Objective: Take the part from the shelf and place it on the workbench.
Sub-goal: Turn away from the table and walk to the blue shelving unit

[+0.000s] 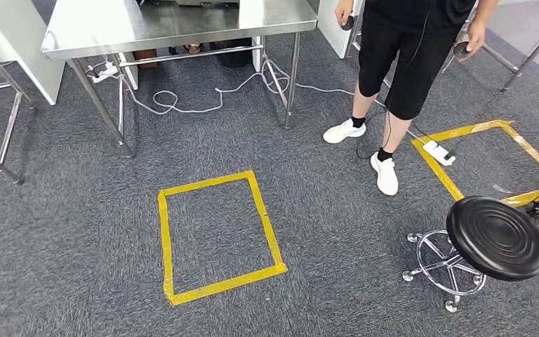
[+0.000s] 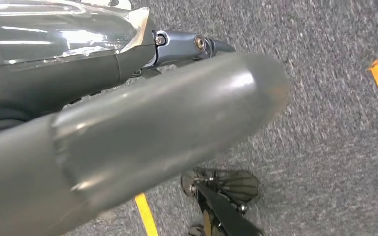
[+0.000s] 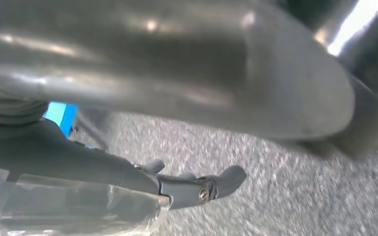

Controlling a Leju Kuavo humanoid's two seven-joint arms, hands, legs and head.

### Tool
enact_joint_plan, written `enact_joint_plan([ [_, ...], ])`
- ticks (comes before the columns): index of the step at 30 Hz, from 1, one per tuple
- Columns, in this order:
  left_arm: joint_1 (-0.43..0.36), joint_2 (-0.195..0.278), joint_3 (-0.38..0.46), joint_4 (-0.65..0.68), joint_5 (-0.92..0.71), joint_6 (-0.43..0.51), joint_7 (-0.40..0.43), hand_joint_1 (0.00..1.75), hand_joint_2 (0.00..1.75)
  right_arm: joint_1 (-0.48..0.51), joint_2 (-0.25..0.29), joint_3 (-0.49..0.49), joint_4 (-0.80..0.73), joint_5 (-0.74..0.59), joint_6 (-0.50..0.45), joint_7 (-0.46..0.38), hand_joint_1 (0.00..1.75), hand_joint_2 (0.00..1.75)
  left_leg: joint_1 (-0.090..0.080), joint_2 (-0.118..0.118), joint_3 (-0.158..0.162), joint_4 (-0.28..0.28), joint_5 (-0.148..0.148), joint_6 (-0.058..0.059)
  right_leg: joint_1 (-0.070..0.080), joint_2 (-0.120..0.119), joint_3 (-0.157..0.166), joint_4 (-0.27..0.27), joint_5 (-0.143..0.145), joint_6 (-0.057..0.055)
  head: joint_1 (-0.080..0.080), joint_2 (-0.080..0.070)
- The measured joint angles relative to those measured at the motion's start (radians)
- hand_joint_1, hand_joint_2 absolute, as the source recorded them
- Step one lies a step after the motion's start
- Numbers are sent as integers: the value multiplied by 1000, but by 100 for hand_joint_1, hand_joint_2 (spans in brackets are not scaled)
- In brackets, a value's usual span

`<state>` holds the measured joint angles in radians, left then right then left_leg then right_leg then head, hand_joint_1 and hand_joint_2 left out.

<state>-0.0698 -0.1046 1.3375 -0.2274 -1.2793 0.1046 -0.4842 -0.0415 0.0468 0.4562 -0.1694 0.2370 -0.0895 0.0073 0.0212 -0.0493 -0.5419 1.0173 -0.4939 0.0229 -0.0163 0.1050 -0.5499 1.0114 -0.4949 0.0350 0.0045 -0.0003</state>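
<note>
On the floor ahead: I see no part and no shelf, only grey carpet point(image 1: 63, 232) with a yellow tape square point(image 1: 217, 235).
Workbench: steel table point(image 1: 175, 24), top bare where I can see it except for a dark object at the far edge.
Left hand point(image 2: 142, 132): hanging over carpet; I cannot tell its opening or any hold.
Right hand point(image 3: 177, 73): likewise hanging, grip unclear.
Nearby: person point(image 1: 407, 63) standing, black stool point(image 1: 495, 239) beside.
Containers: none visible.

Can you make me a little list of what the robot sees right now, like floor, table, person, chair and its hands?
floor: grey carpet with a yellow tape rectangle
table: steel workbench ahead
person: stands to the right of the workbench, black shorts, white shoes
stool: black round seat on wheels
cables: white cord under the workbench
left hand: hangs over carpet, nothing seen in it
right hand: hangs over carpet, nothing seen in it
</note>
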Motion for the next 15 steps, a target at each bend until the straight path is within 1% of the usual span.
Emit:
enact_joint_plan([
  [1,0,-1,0,0,0,1,0,0,0,1,0,0,0,0,0,0,0,0,0,14,-1,-4,4,9,1,-22,-16,28,-17,0,2,0],
  [2,0,-1,0,0,0,1,0,0,0,0,0,0,1,-1,0,1,0,0,-1,29,-3,-7,7,16,3,-49,-40,77,-43,-3,4,0],
  [3,1,-1,0,0,1,1,0,0,0,-1,0,0,1,-2,0,1,0,0,-5,45,-6,-8,8,20,3,-74,-72,140,-75,-7,6,0],
  [4,1,-1,0,0,1,2,0,0,0,-2,0,0,1,-3,0,1,0,0,-8,61,-9,-8,9,24,3,-85,-103,205,-103,-9,8,0],
  [5,2,-1,0,0,1,2,0,0,0,-3,0,0,1,-4,0,1,0,0,-11,77,-12,-7,10,25,3,-89,-122,253,-120,-9,8,0],
  [6,2,-1,0,0,2,3,0,0,0,-3,0,0,1,-5,0,1,0,0,-14,92,-14,-7,11,26,3,-92,-122,265,-121,-5,8,0],
  [7,1,-2,0,0,2,3,0,0,0,-3,0,0,1,-6,0,1,0,0,-15,105,-15,-7,11,27,4,-96,-101,239,-109,1,8,0],
  [8,1,-2,0,0,2,3,-1,0,0,-2,0,0,1,-6,0,1,0,0,-17,118,-14,-7,12,27,4,-105,-61,179,-87,5,8,0],
  [9,1,-3,0,0,2,3,-1,0,0,-2,0,0,1,-6,0,2,0,0,-18,129,-13,-7,12,26,7,-126,-14,105,-66,6,8,0],
  [10,1,-4,0,0,2,3,-1,0,0,-4,0,0,1,-6,0,2,0,0,-21,140,-12,-6,12,24,13,-146,23,41,-47,4,8,0],
  [11,1,-5,0,0,2,3,0,0,0,-5,0,0,1,-7,0,3,0,0,-24,151,-11,-5,13,21,18,-161,45,-2,-34,-1,7,0],
  [12,0,-5,0,0,2,3,0,0,0,-6,0,0,1,-7,0,5,0,0,-26,162,-10,-5,13,17,24,-167,52,-23,-27,-7,6,0],
  [13,-2,-6,0,1,2,3,0,0,0,-5,0,0,1,-7,0,7,0,0,-27,172,-8,-5,14,12,28,-159,48,-27,-22,-13,5,0],
  [14,-4,-6,0,1,2,3,1,0,0,-4,-1,0,1,-8,0,8,0,0,-25,176,-8,-5,15,6,22,-147,47,-30,-16,-20,4,0],
  [15,-7,-6,0,1,2,3,1,0,0,-1,-1,0,1,-8,0,9,0,0,-22,161,-9,0,9,-1,16,-138,50,-34,-10,-25,3,0],
])
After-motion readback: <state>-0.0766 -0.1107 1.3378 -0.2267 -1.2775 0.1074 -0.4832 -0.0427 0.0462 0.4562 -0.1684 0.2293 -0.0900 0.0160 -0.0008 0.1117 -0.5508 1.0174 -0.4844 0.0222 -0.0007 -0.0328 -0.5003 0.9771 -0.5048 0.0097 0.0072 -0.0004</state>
